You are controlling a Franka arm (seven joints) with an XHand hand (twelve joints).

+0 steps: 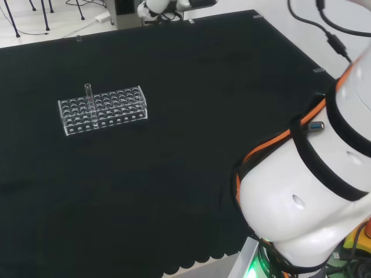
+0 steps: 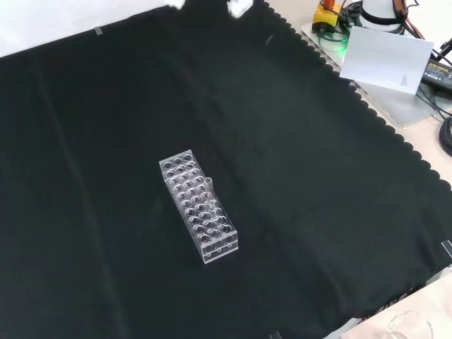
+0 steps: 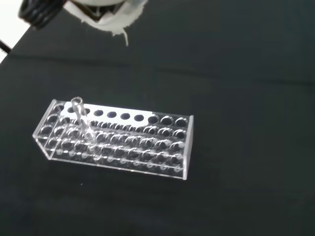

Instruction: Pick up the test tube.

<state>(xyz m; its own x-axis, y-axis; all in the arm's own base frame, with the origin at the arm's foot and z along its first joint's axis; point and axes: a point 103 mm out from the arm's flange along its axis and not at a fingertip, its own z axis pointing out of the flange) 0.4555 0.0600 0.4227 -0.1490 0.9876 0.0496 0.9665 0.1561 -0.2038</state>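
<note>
A clear test tube [image 1: 88,99] stands upright in a clear plastic rack [image 1: 110,111] with many holes, on the left part of the black cloth in the head view. In the front view the test tube [image 2: 209,186] rises from the right side of the rack [image 2: 192,191], near the cloth's middle. The wrist view looks down on the test tube [image 3: 79,115] near one end of the rack [image 3: 147,145]. The hand [image 2: 239,7] hangs high above the cloth at the front view's top edge, well apart from the rack. A blurred white part of the hand [image 3: 110,17] shows in the wrist view.
The arm's big white links [image 1: 313,191] take up the head view's right. Beyond the cloth's scalloped edge in the front view lie a white sheet [image 2: 385,60] and cables. A clear glass vessel [image 2: 409,326] shows at the bottom right corner.
</note>
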